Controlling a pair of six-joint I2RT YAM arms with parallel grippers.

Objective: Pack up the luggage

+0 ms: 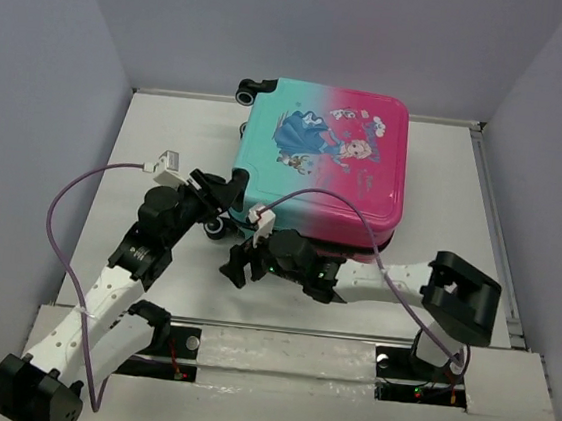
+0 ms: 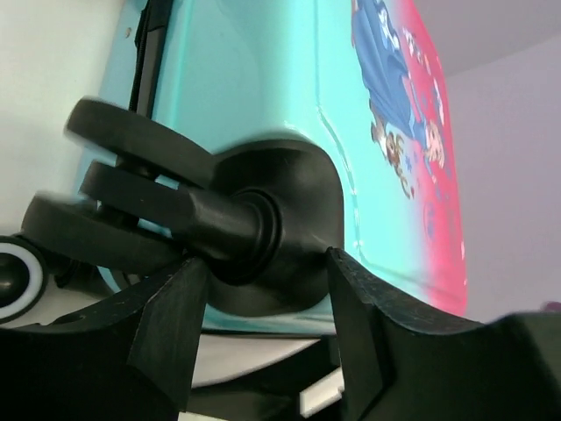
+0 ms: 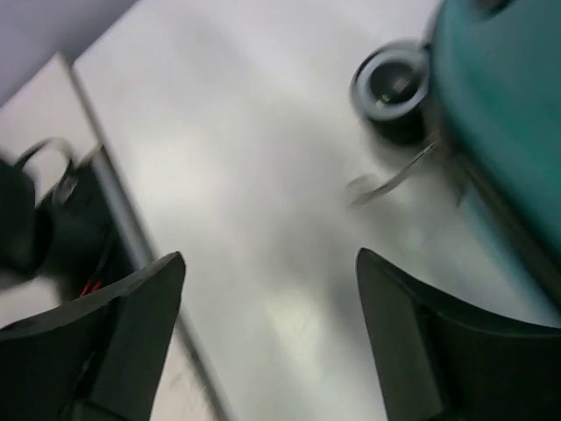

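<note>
The luggage lies flat and closed at the back middle of the table, princess print up, teal end to the left. My left gripper is at its near left corner. In the left wrist view the gripper is open, with its fingertips on either side of the black wheel housing on the teal shell; the twin wheel juts left. My right gripper is open and empty just in front of the luggage's near edge. It hangs over bare table, with a wheel and teal shell ahead to the right.
Grey walls enclose the white table on three sides. A raised rail runs along its right side and a metal strip along the near edge. A purple cable loops off the left arm and another lies across the luggage's near edge.
</note>
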